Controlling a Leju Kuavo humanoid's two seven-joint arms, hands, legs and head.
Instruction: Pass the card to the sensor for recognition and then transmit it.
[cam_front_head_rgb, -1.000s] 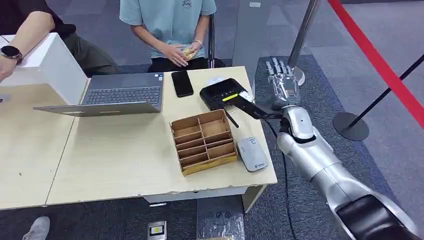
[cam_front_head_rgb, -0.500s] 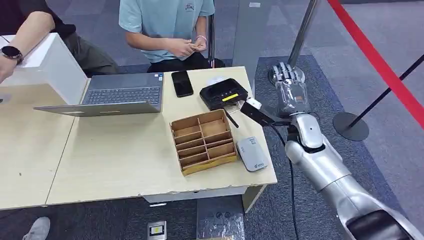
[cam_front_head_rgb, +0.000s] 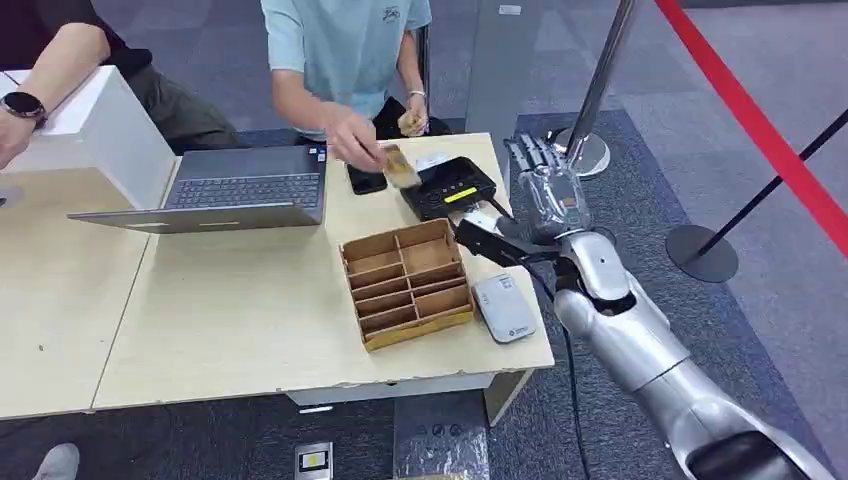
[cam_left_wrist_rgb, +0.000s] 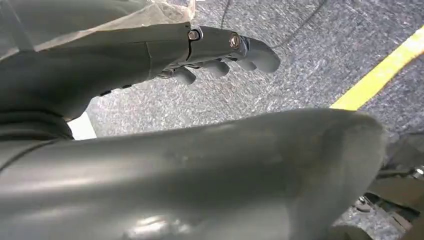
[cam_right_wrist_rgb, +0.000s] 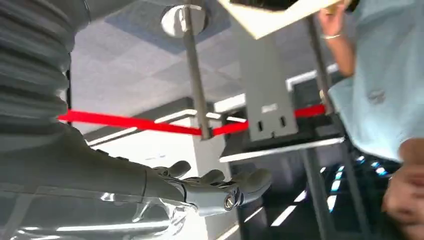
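A person's hand (cam_front_head_rgb: 345, 133) holds a tan card (cam_front_head_rgb: 401, 166) just above the black sensor (cam_front_head_rgb: 449, 187) at the bench's (cam_front_head_rgb: 230, 320) far edge. The right hand (cam_front_head_rgb: 541, 185) is raised just off the bench's right side beside the sensor, fingers straight and apart, holding nothing. The left hand (cam_left_wrist_rgb: 220, 50) hangs over grey carpet, fingers loosely spread, empty. A cardboard divider tray (cam_front_head_rgb: 406, 282) sits near the sensor.
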